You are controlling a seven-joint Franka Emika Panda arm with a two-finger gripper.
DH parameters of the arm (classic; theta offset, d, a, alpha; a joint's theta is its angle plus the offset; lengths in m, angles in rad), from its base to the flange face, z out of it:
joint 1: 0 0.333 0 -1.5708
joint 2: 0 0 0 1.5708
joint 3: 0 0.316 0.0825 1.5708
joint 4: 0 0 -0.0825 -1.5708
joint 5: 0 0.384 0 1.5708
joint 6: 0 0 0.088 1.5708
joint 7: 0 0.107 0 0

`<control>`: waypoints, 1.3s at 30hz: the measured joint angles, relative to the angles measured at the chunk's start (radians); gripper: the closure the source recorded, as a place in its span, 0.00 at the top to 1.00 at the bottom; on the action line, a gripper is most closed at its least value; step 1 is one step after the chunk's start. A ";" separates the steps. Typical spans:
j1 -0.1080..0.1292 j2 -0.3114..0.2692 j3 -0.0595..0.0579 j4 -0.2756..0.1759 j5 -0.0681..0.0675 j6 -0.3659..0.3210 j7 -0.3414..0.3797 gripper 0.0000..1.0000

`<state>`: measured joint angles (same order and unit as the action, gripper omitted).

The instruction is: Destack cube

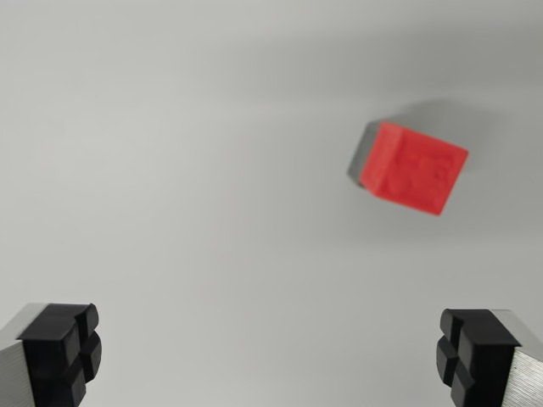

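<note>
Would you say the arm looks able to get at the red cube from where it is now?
Probably yes: the fingers are spread wide with nothing between them, and the bare surface around the red cube is free. The cube sits off toward the wrist view's right, so the arm must shift first.

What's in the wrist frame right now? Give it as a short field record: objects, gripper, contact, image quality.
objects: red cube on top of a grey block that shows only at its left edge
surface: plain light grey table
position: upper right of the wrist view
gripper: gripper open, fingers at the bottom corners
contact: none; the cube lies apart from both fingers
held: nothing
image quality: the cube's surface detail is unreadable
</note>
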<state>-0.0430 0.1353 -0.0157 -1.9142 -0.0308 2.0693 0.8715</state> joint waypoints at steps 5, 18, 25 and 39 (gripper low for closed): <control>0.000 0.000 0.000 0.000 0.000 0.000 0.000 1.00; -0.001 0.003 -0.002 -0.001 0.000 0.002 0.001 1.00; -0.005 0.009 -0.007 -0.016 0.001 0.021 0.004 1.00; -0.019 0.037 -0.026 -0.051 0.008 0.079 0.015 1.00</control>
<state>-0.0617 0.1720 -0.0419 -1.9647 -0.0224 2.1486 0.8867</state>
